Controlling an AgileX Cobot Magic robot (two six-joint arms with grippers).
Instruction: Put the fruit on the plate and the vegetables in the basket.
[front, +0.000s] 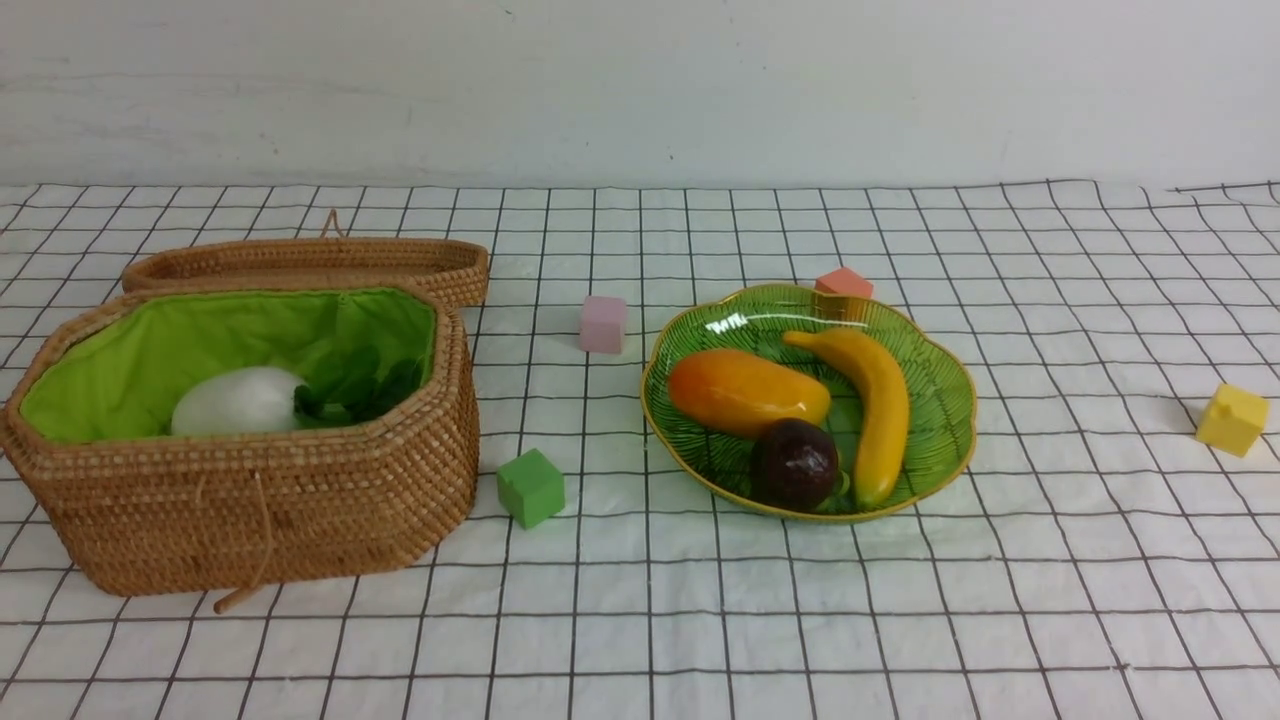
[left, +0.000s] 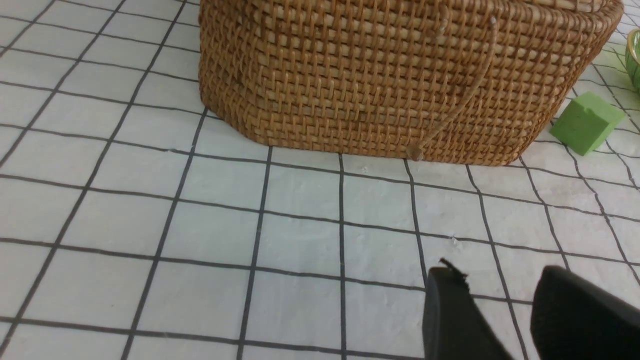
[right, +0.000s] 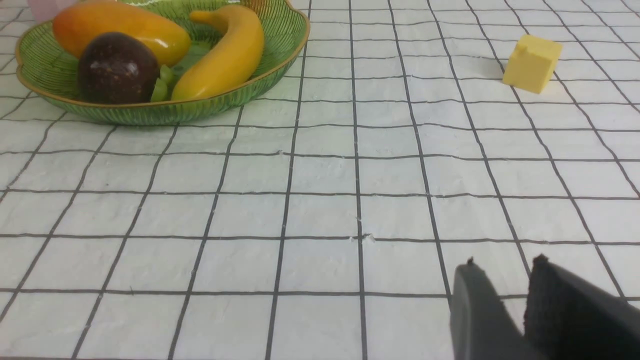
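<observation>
The long yellow toy banana (front: 880, 410), the glossy orange-yellow mango (front: 745, 392) and the small dark maroon round fruit (front: 795, 463) all lie on the wide translucent green glass plate with its gold rim (front: 945, 380), which sits well ahead of the right gripper (right: 520, 280) and off to one side of its jaws. Those jaws stand slightly parted with nothing between them, low over the white grid-patterned surface (right: 320, 210). The large brown woven wicker basket with bright green lining (front: 250, 500) stands ahead of the left gripper (left: 500, 295), whose jaws are likewise parted and empty; inside it a large white oval vegetable (front: 238, 402) and dark green leaves (front: 355, 390) show, while the carrot body and the cucumber-like piece are hidden below the wall. Judging by this, the sorting looks finished and both arms are drawn clear. The next move would only call for checking that no produce remains among the small foam cubes, such as the green cube (front: 530, 487) and yellow cube (front: 1232, 419)
</observation>
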